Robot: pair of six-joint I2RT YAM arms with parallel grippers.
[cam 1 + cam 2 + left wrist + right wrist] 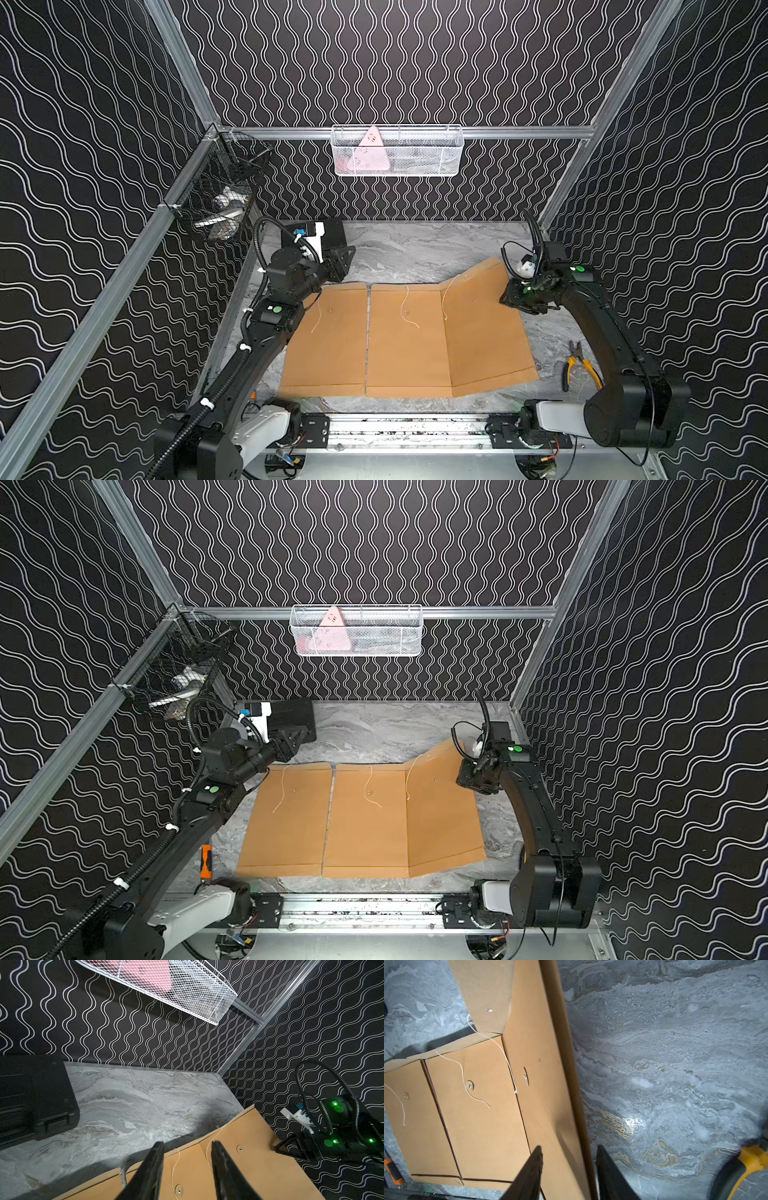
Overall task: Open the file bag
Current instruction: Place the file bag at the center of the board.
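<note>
**Right file bag** [482, 332]: it lies on the tabletop [415, 249] on my right side and is the last of three brown bags set in a row.
- Its long axis runs from the near edge toward the back wall, and the flap [488, 270] end faces that wall.
- The bag is tilted. Its right long edge is raised off the tabletop and its left long edge is down against the middle file bag [405, 353]. I cannot tell whether it overlaps that bag or only touches it.
- The flap is unfastened and angled upward. The string [444, 303] trails loose, clear of the button [475, 298].

**Right gripper** [569, 1149]: the jaws stand apart. In the right wrist view the bag's raised long edge passes between them, and I cannot tell whether either finger touches it. In both top views the gripper body hides the fingertips.

**Left gripper** [186, 1142]: the jaws stand apart with nothing between them, near the far ends of the left and middle bags.

**Left file bag** [328, 349]: it has the same orientation and lies flat. My left arm hides its far left corner. The flap positions on the left and middle bags are hard to make out.

**Pliers** [579, 365]: they lie on the tabletop to the right of the row and are cut off by the frame edge in the right wrist view.

**Black case** [332, 237]: it sits in the far left corner, partly hidden by my left arm.
</note>
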